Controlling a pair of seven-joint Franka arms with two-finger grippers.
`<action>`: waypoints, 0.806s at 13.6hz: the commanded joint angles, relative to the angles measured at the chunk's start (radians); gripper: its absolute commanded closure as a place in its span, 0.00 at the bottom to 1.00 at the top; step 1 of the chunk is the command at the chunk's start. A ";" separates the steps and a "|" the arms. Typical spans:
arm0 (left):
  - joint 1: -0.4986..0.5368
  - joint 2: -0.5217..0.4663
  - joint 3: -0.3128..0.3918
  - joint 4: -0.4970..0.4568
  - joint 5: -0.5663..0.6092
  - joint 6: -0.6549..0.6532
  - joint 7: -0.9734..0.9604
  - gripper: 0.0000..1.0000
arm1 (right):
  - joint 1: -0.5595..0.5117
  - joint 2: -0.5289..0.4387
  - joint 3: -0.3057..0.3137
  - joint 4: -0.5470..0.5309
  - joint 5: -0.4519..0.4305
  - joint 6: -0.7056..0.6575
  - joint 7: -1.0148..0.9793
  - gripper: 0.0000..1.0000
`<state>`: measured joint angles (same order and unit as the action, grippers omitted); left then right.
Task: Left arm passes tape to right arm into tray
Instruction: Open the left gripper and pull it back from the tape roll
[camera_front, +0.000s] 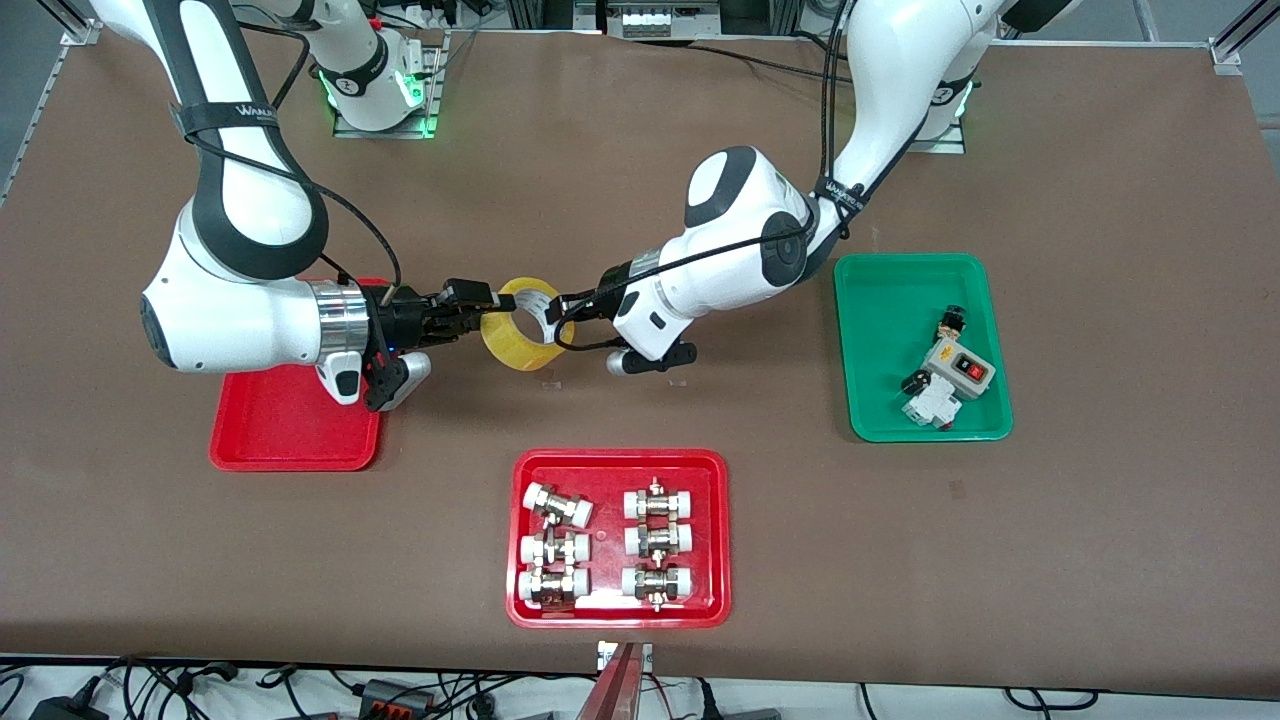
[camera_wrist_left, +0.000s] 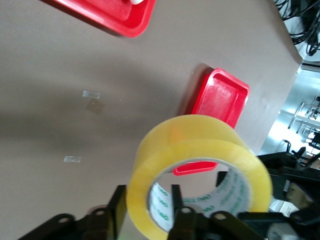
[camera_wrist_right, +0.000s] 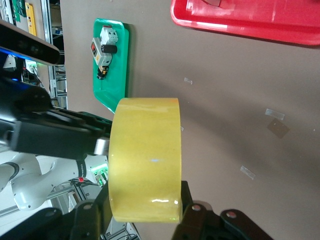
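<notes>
Above the table (camera_front: 640, 170), tape (camera_front: 522, 325) clamped between right gripper's jaws, plain red tray (camera_front: 290, 425) half hidden under right arm (camera_front: 240, 300).

I see the translucent yellow ring-shaped tape roll (camera_front: 522, 325) held up over the brown table — my left gripper (camera_front: 560, 318) is opening around its wall on one side, my right gripper (camera_front: 487, 305) grips it beside the plain red plastic tray (camera_front: 290, 425).
</notes>
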<state>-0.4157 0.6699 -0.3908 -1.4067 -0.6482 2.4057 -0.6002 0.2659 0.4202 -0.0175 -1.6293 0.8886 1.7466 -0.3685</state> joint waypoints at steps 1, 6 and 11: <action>0.015 -0.010 0.001 0.020 0.004 -0.004 0.008 0.00 | -0.002 0.005 -0.001 0.017 0.010 -0.009 -0.020 0.73; 0.125 -0.053 0.004 0.014 0.022 -0.080 0.022 0.00 | -0.004 0.009 -0.002 0.017 0.007 -0.004 -0.023 0.73; 0.323 -0.133 0.004 0.015 0.070 -0.332 0.020 0.00 | -0.075 0.058 -0.010 0.016 -0.002 0.004 -0.027 0.73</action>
<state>-0.1700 0.5955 -0.3810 -1.3766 -0.5940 2.1889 -0.5842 0.2407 0.4505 -0.0331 -1.6294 0.8827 1.7597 -0.3714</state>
